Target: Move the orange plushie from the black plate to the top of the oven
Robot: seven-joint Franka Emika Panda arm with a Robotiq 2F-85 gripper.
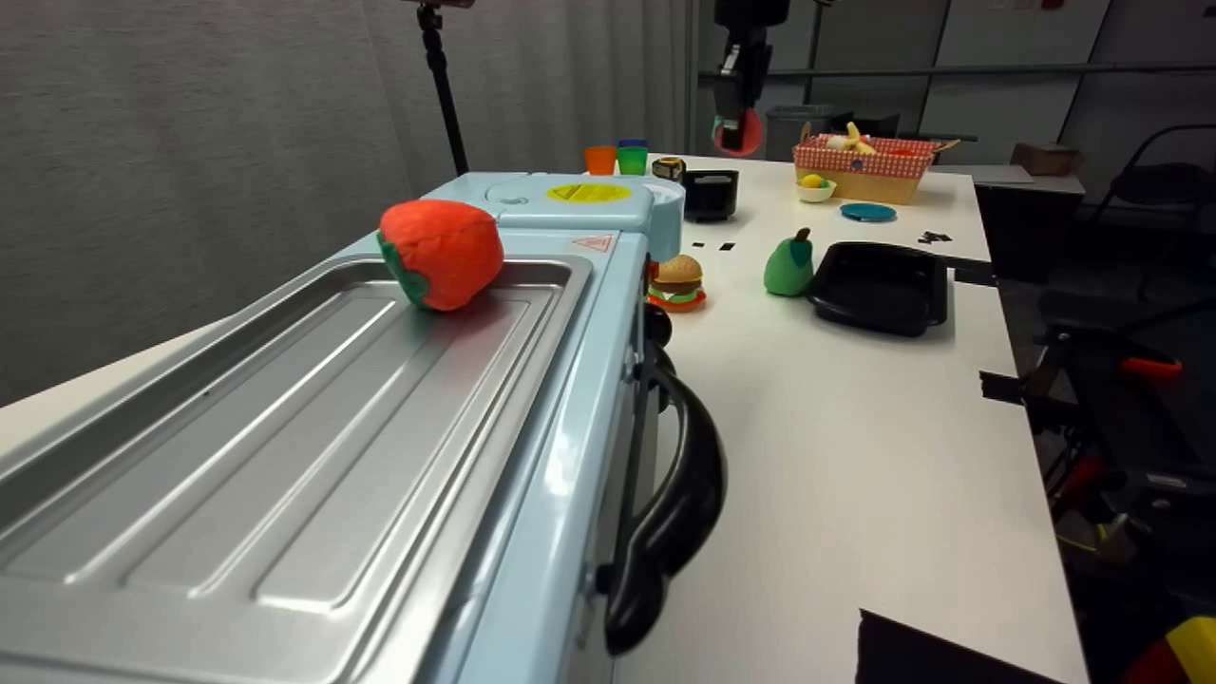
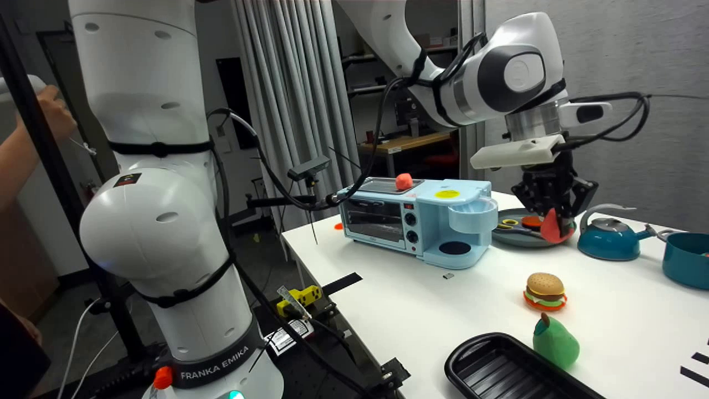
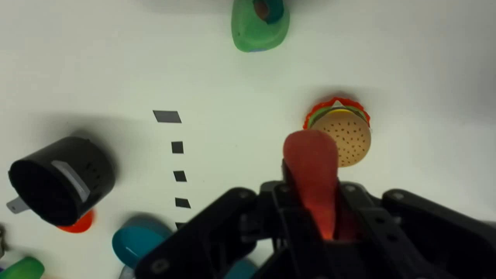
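Note:
My gripper (image 3: 310,182) is shut on the orange plushie (image 3: 312,155), with its rounded red end sticking out past the fingertips. The gripper (image 1: 730,119) holds the plushie (image 1: 749,135) in the air above the table; a bit of green shows at its edge. Both also show in an exterior view, the gripper (image 2: 562,213) and the plushie (image 2: 549,227). The black plate (image 1: 879,285) holds nothing; it is partly cut off in an exterior view (image 2: 498,368). A second orange-red plush (image 1: 446,252) lies on the silver top of the pale-blue oven (image 1: 285,456), also seen in an exterior view (image 2: 465,187).
A toy hamburger (image 2: 545,288) stands on the table between oven and gripper side. A green pear (image 2: 556,343) sits beside the black plate. A teal kettle (image 2: 612,241), teal pot (image 2: 687,260), dark dish with scissors (image 2: 518,241), black cup (image 3: 81,170) and basket (image 1: 860,171) stand around.

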